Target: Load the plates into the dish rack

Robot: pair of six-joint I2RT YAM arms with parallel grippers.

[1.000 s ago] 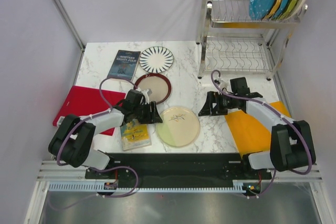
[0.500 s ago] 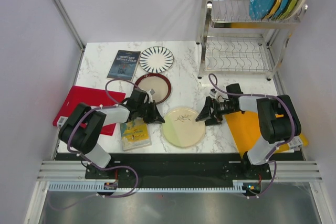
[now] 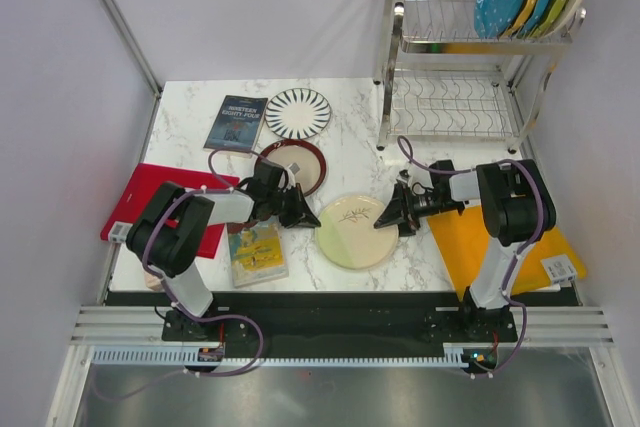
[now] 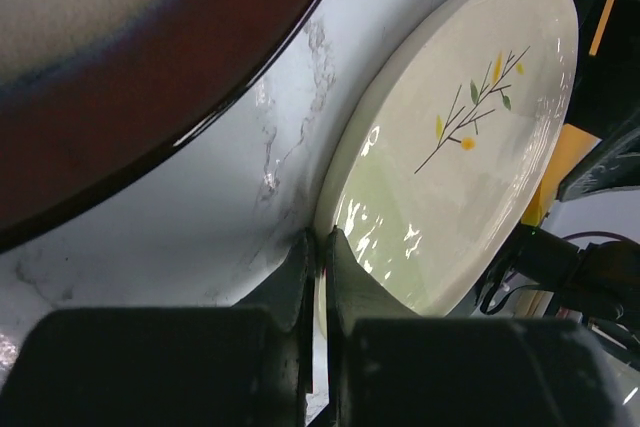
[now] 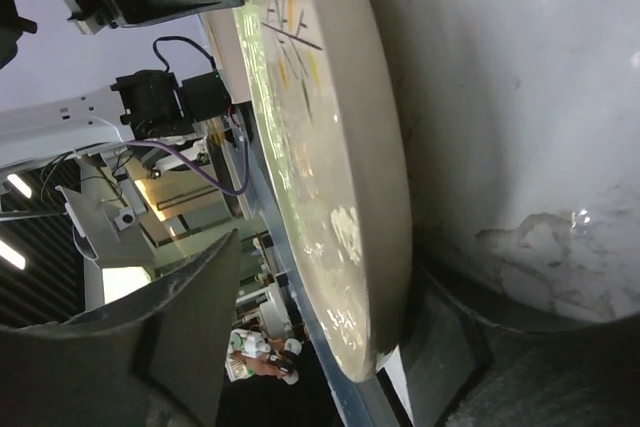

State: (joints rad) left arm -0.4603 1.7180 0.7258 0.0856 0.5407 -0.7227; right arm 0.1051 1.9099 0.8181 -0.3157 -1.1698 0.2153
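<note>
Left tool (image 3: 312, 219) just snapped together at plate (image 3: 352, 235), 9 o'clock rim. Right tool (image 3: 386, 219) narrowing, jaws apart astride 3 o'clock rim. Lift toward rack (image 3: 450, 107) doesn't look near.

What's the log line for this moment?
left gripper: shut, tips against twig plate rim | right gripper: open, straddling opposite rim | twig plate: on table, not in dish rack

The twig-motif plate (image 4: 450, 177) and maroon-rimmed plate (image 4: 150, 77) are glossy glazed ceramic; the marbled bench (image 3: 355, 137) is smooth with a sheen; the dish rack (image 3: 450, 44) is shiny metal wire.
</note>
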